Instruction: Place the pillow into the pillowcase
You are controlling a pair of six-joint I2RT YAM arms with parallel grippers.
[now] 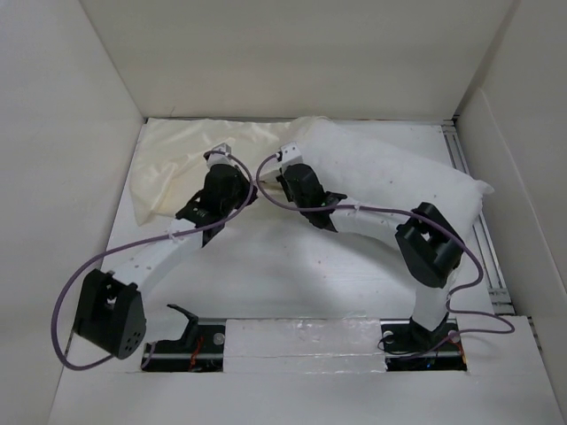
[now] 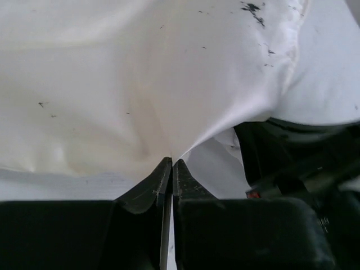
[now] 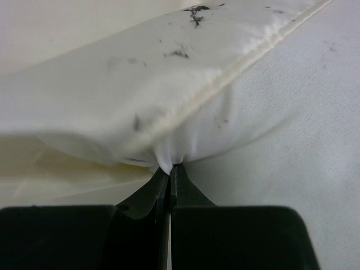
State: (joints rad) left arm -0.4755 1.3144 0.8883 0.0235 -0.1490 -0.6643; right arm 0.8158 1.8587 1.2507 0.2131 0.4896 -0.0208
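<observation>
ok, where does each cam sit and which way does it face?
Top external: fixed above and behind the bases, looking down at the table; left arm and right arm show, pillowcase left, pillow right.
Left wrist: on the left arm, looking along its jaws, shut on the pillowcase; part of the right arm shows at right.
Right wrist: on the right arm, looking along its jaws, shut on white fabric, likely the pillow, under the pillowcase hem.
Shared: both wrist views show the pillowcase's dark-marked hem.

White speckled worktop point(image 1: 292, 283), plain white back wall point(image 1: 292, 53) at 12 o'clock, white side panels at 9 and 3 o'clock, metal rail point(image 1: 477, 212) along 3 o'clock edge.
</observation>
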